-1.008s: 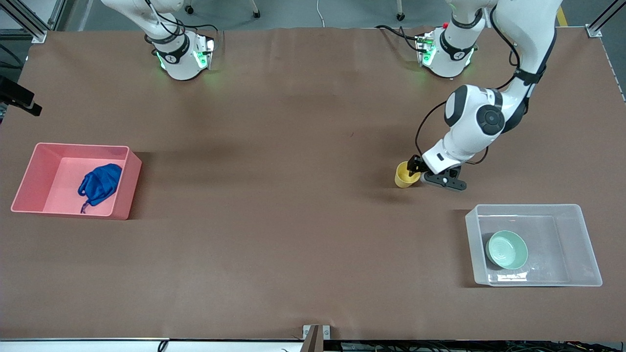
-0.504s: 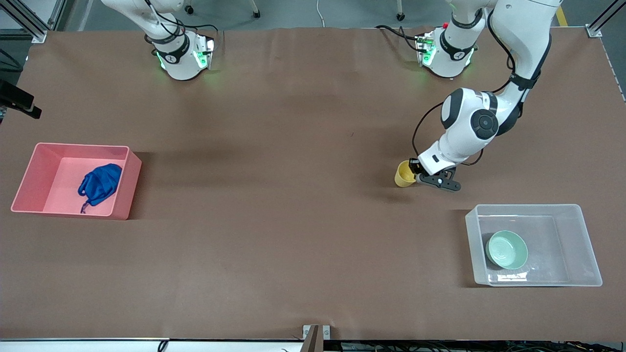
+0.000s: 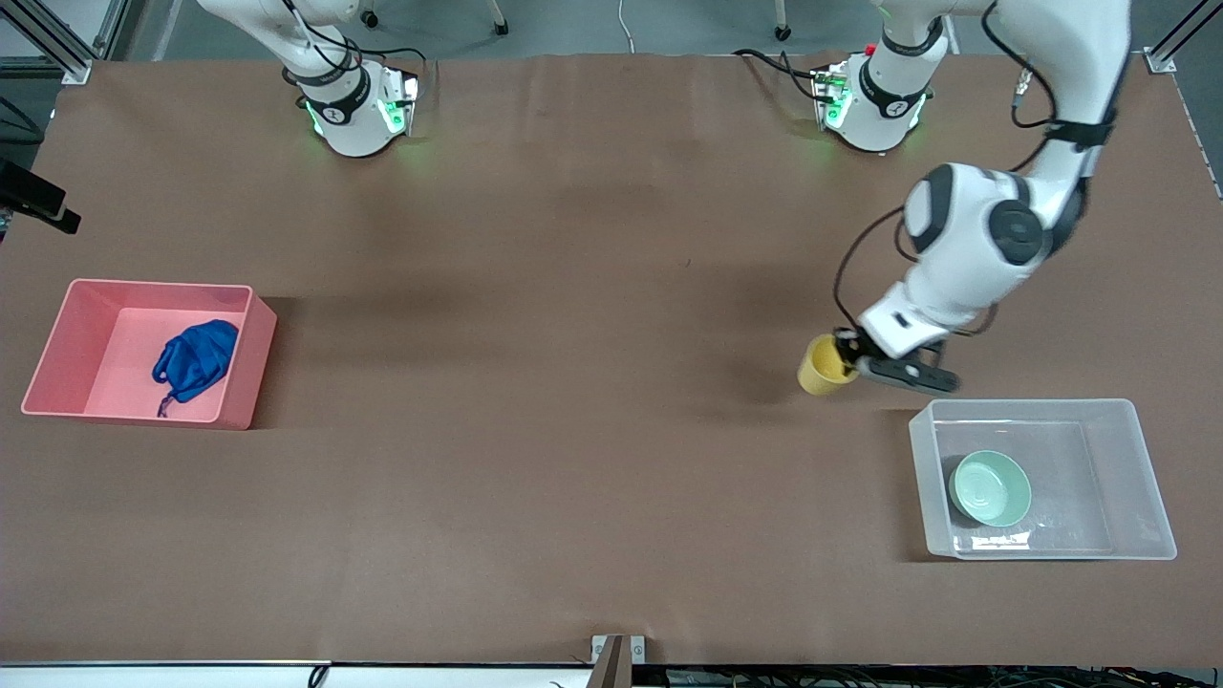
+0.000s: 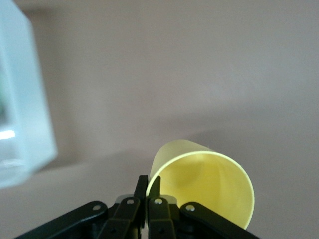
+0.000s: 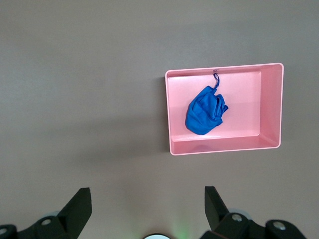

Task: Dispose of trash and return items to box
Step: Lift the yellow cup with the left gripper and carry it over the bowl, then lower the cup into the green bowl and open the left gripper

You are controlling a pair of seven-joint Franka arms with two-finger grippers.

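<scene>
- The left end effector (image 3: 853, 364) is clamped on the rim of the yellow cup (image 3: 824, 366), one finger inside the wall and one outside. It holds the cup over the counter (image 3: 573, 287), just beside the corner of the clear box (image 3: 1142, 478) at the left arm's end. I think the cup is lifted, because a shadow lies under it.
- The grip takes only a thin piece of the rim, and the cup hangs tilted. I think a quick swing toward the box could make the cup turn between the fingers (image 4: 155, 188) or slip out.
- The box wall stands between the cup and the inside. If the arm travels too low, the bottom of the cup may hit the rim, and this could push the light box or knock the cup free.
- The mint-green bowl (image 3: 990, 488) already lies in the box, near the wall closest to the cup. If the cup is released just over that wall, it may land on the bowl, tip over or bounce.
- The right end effector (image 5: 148, 211) hangs high over the counter with its fingers wide apart and holds nothing; that arm waits. The blue trash (image 3: 196, 358) lies in the pink bin (image 3: 250, 354) at the right arm's end, so I see no risk there.
</scene>
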